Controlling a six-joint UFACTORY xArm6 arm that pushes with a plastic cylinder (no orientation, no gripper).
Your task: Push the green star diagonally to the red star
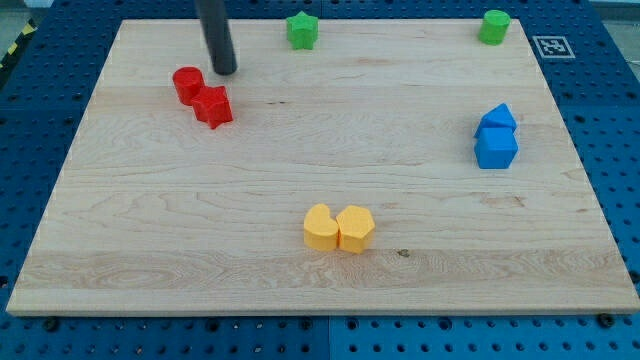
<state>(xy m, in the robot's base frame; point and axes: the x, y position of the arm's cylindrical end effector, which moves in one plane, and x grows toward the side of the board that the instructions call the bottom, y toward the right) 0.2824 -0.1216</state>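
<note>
The green star [302, 30] sits near the board's top edge, a little left of centre. The red star [213, 105] lies at the upper left, touching a red cylinder [187, 84] on its upper left. My tip [224, 71] rests on the board just above and to the right of the red pair, and to the lower left of the green star, apart from both.
A green cylinder [494, 26] stands at the top right. Two blue blocks [497, 136] touch each other at the right. Two yellow blocks [338, 228] sit side by side at bottom centre. The wooden board [120, 260] lies on a blue pegboard.
</note>
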